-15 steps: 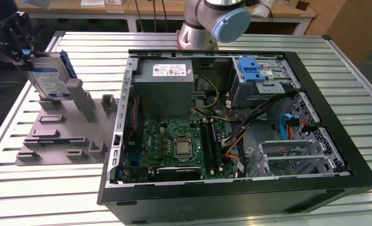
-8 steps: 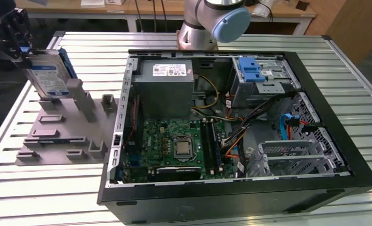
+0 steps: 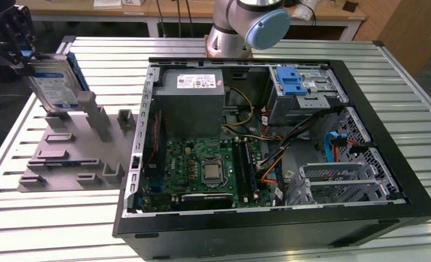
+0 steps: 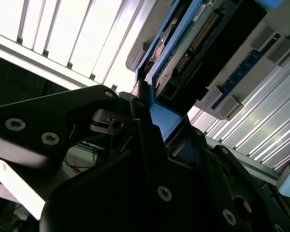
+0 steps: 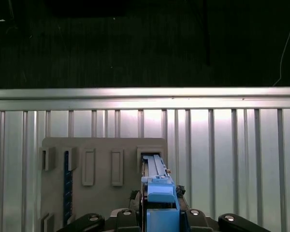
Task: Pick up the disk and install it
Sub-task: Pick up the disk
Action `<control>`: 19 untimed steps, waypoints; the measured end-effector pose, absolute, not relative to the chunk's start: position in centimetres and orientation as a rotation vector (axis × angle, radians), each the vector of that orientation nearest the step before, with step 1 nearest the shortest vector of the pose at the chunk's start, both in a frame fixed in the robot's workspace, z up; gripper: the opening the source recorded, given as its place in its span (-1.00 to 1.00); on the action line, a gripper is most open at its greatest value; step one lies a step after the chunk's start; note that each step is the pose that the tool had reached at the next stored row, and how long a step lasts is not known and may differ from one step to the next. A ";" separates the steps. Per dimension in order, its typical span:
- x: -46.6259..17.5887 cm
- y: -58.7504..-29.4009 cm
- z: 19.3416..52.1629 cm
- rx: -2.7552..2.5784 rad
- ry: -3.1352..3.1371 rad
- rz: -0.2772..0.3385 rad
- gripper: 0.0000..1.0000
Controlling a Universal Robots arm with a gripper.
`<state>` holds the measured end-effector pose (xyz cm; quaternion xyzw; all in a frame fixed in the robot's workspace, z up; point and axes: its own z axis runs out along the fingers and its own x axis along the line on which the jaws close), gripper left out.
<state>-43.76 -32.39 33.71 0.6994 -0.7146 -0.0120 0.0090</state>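
Note:
At the exterior view's left, the disk (image 3: 55, 87) stands on edge, silver-grey with a blue-and-white label and blue rails. Its lower end is at a slot of the grey holder plate (image 3: 73, 161). My gripper (image 3: 28, 59) comes down onto its upper end and is shut on it. In the first wrist view the disk (image 5: 157, 186) runs from between my fingers down to a slot in the holder plate (image 5: 101, 150). In the second wrist view the disk's blue rail (image 4: 159, 116) sits clamped at my black fingers (image 4: 140, 106), with its connector side showing.
The open computer case (image 3: 390, 136) lies on the slatted metal table (image 3: 48, 229), right of the holder. Inside are a grey power supply box (image 3: 193, 103), the motherboard (image 3: 208, 169) and a metal drive cage with a blue latch (image 3: 292, 82). The arm's base (image 3: 237, 33) stands behind the case.

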 end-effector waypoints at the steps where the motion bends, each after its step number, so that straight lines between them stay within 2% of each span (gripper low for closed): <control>1: -43.8 -32.4 33.8 2.184 -2.232 -0.038 -0.27; 19: -43.8 -32.4 34.3 2.184 -2.232 -0.037 -0.27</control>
